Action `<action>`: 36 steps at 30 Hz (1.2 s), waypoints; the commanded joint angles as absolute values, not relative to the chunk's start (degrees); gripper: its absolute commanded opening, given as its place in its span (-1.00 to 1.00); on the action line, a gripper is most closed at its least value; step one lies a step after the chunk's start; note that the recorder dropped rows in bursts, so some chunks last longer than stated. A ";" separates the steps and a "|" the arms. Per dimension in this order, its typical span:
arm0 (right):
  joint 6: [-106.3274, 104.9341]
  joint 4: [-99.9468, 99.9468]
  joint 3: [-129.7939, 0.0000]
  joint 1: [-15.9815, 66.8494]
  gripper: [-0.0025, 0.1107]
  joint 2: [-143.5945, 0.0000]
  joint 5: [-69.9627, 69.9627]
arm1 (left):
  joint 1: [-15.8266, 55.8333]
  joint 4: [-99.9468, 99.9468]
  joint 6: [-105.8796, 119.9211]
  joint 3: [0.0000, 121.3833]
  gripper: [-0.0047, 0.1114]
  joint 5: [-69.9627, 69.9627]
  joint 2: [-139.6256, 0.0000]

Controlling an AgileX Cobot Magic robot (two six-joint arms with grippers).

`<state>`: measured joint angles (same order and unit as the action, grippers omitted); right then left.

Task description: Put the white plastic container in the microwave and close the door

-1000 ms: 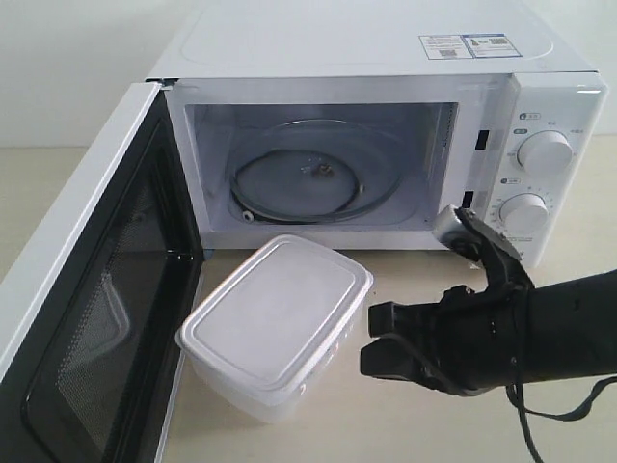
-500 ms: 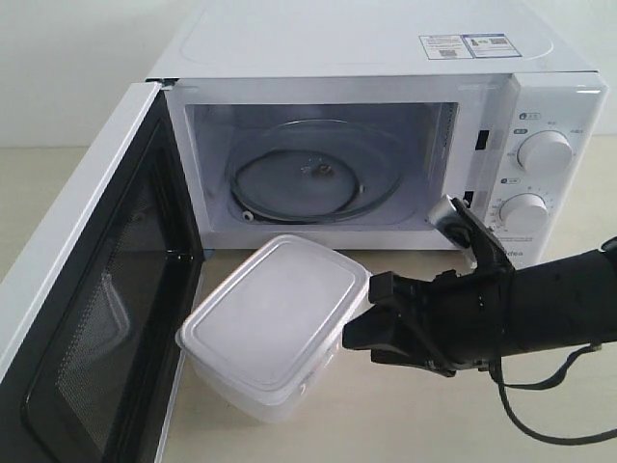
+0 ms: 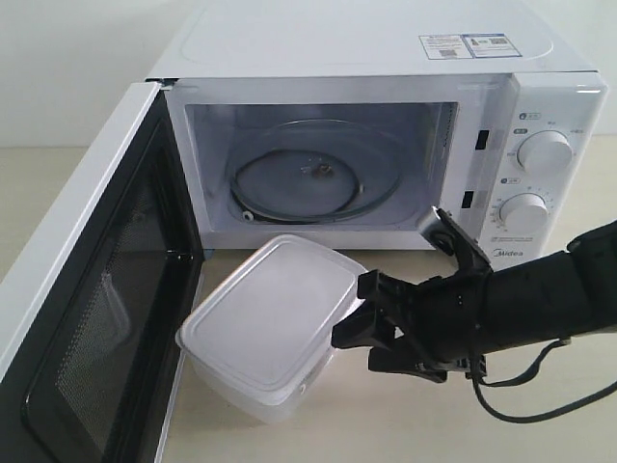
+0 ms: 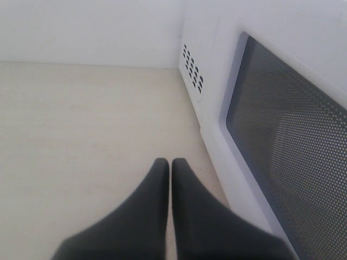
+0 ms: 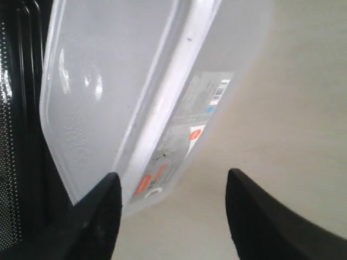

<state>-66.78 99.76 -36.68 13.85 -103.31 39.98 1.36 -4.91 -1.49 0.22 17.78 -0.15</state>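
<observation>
The white plastic container [image 3: 270, 323] stands on the tabletop just in front of the microwave [image 3: 386, 125], lid on, its red-marked label [image 5: 187, 135] on the side facing my right gripper. That right gripper [image 3: 362, 333] is open and right up against the container's right side; the right wrist view shows the box edge just inside one finger [image 5: 100, 208], nothing clamped. The door [image 3: 96, 309] hangs wide open at the left, dark window inward. The glass turntable [image 3: 313, 172] is bare. My left gripper [image 4: 171, 162] is shut and empty, beside the door's outer face [image 4: 287, 135].
Two round knobs [image 3: 543, 151] sit on the microwave's right panel, close above my right arm. Stickers [image 3: 465, 44] lie on its top. The open door stands close to the container's left side. Beige tabletop [image 3: 405, 424] runs along the front.
My right gripper has slid left across the table and its open fingers now reach the container's right side. The container, the door and the left gripper have not moved.
</observation>
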 commanded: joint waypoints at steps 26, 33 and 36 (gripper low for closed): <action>-61.35 99.95 -41.65 16.29 0.02 -105.94 37.14 | 1.25 -5.06 -2.20 0.00 -0.85 17.62 0.00; -58.40 99.95 -45.04 21.33 0.02 -105.94 32.46 | 1.25 -5.06 -2.20 0.00 -0.85 17.62 0.00; -57.23 99.95 -45.31 21.86 -0.11 -105.94 30.16 | 1.25 -5.06 -2.20 0.00 -0.85 17.62 0.00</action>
